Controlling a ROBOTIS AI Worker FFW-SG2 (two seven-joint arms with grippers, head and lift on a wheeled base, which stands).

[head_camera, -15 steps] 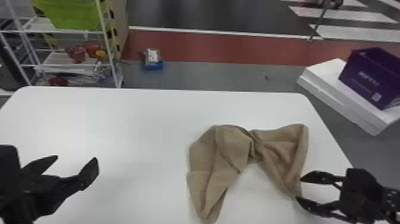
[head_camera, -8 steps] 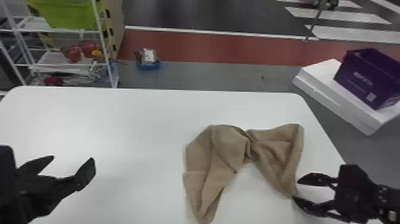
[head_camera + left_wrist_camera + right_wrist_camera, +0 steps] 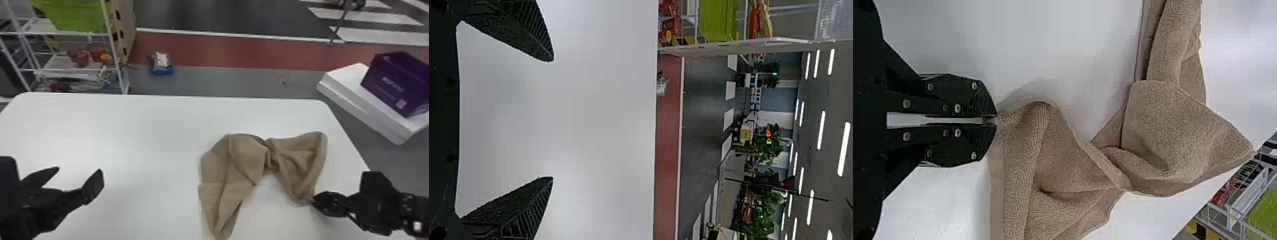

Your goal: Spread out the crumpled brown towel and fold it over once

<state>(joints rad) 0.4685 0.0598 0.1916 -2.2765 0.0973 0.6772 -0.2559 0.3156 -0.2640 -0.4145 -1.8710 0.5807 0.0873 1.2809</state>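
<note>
The brown towel (image 3: 242,159) lies crumpled and twisted on the right half of the white table, pinched narrow near its middle, with one end hanging toward the front edge. At its near right corner my right gripper (image 3: 313,198) is shut on the cloth. In the right wrist view, the fingertips of the right gripper (image 3: 996,120) meet on a corner of the towel (image 3: 1168,135). My left gripper (image 3: 79,178) stands open above the table's left side, away from the towel. In the left wrist view, the left gripper (image 3: 551,119) has its fingers wide apart with nothing between them.
The white table (image 3: 127,127) stretches left of the towel. Beyond it stand a wire shelf (image 3: 116,57) with a green bin at the back left and a purple box (image 3: 395,83) on a white block at the right. A small blue item (image 3: 161,65) rests on the floor.
The right gripper's fingers were apart around the towel's near right corner and have closed on it. The left gripper shows little change.
</note>
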